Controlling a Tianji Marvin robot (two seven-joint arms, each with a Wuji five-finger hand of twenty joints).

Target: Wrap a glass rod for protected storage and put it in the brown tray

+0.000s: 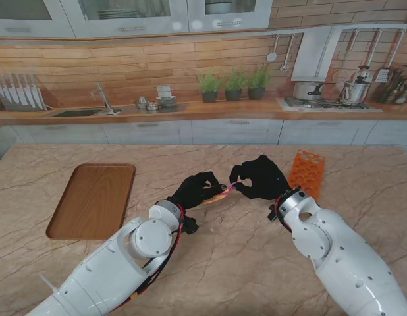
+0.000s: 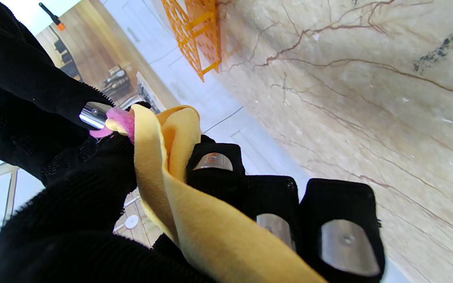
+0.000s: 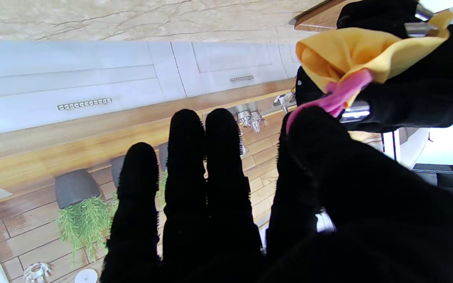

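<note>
A yellow cloth bundle (image 1: pixel 217 197) is held just above the table's middle; no glass rod shows, and I cannot tell whether it is inside. My left hand (image 1: pixel 198 189) is shut on the cloth (image 2: pixel 179 188), its fingers (image 2: pixel 340 236) curled round the folds. A pink strip (image 1: pixel 227 189) sticks out of the bundle toward my right hand (image 1: pixel 261 178), whose thumb and forefinger pinch it. The right wrist view shows the strip (image 3: pixel 340 96) running from the cloth (image 3: pixel 340 51) into that pinch. The brown tray (image 1: pixel 91 201) lies flat at the far left with nothing on it.
An orange test-tube rack (image 1: pixel 307 172) stands just right of my right hand, also seen in the left wrist view (image 2: pixel 195 35). The marble table (image 1: pixel 210 276) stretches toward me. A kitchen counter with sink, plants and stove runs behind the table.
</note>
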